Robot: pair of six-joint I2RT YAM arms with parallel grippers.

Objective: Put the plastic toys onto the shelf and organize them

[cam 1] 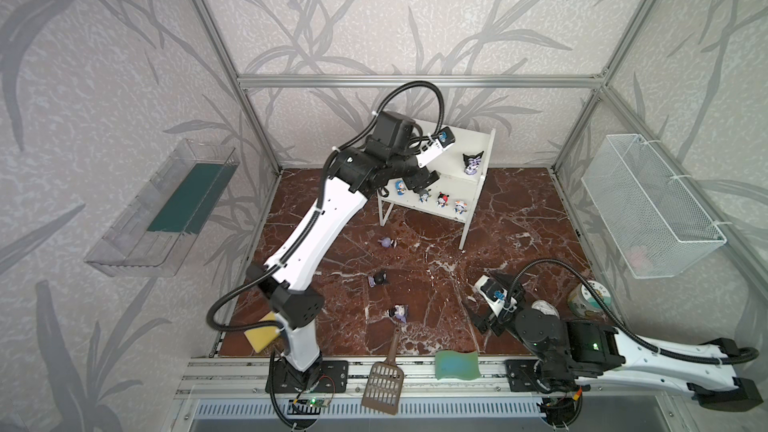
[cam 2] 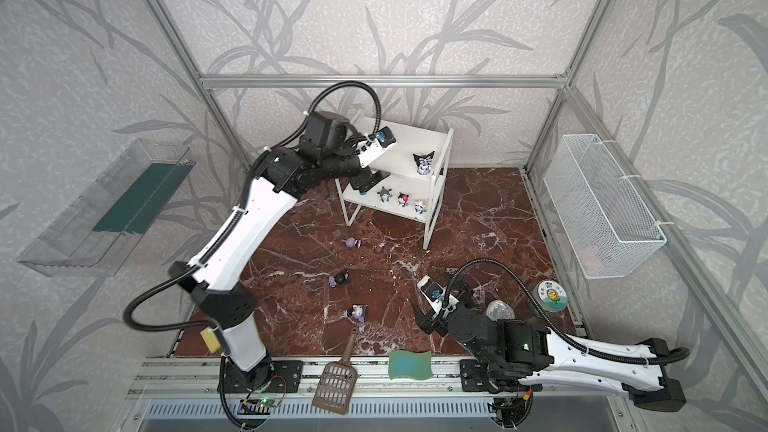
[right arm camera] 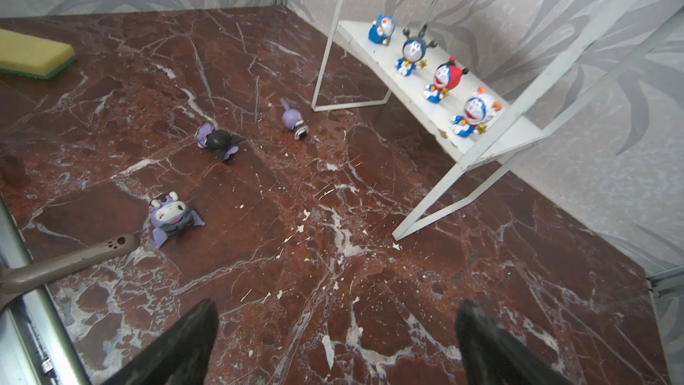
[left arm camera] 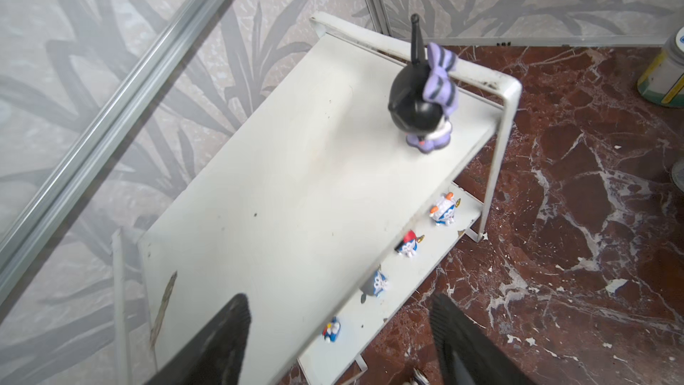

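Left wrist view: the left gripper [left arm camera: 338, 298] has its jaws wide apart with nothing between them. It hovers over the left part of the shelf [left arm camera: 296, 179], at the front edge of the upper board [cam 1: 455, 160].
Right claw: the right gripper [right arm camera: 337, 305] is also spread wide and empty, low over the marble floor [right arm camera: 370, 253] at the near right, well apart from every toy.
Done, lower board: four blue-white toys stand in a row on the lower board [right arm camera: 370, 51]. From left to right they are the blue-headed figurine [right arm camera: 382, 28], grey-headed figurine [right arm camera: 411, 51], red-black figurine [right arm camera: 444, 77] and white-headed figurine [right arm camera: 473, 111].
Done, upper board: the bow figurine [left arm camera: 425, 109], purple and black, stands at the right end, just beside the side panel [left arm camera: 507, 105].
Left to do: three purple toys lie on the floor in front of the shelf, so I judge the task a little past halfway. The upper board is bare to the left of the bow figurine.
Standing toys: their long axes are upright, and the blue-white faces turn toward the near side.
Far one: the far floor figurine [right arm camera: 292, 120] lies on its side, its base turned toward the right wrist camera.
Middle one: the middle floor figurine [cam 1: 378, 279] lies on its side with its long axis roughly left-right, black head to the right.
Near one: the near floor figurine [right arm camera: 172, 216] lies on its back, face up, just beside the scoop handle [right arm camera: 74, 257]. I cannot fix its axis.
Shelf axis: the long side runs left to right, with the right end angled a little nearer.
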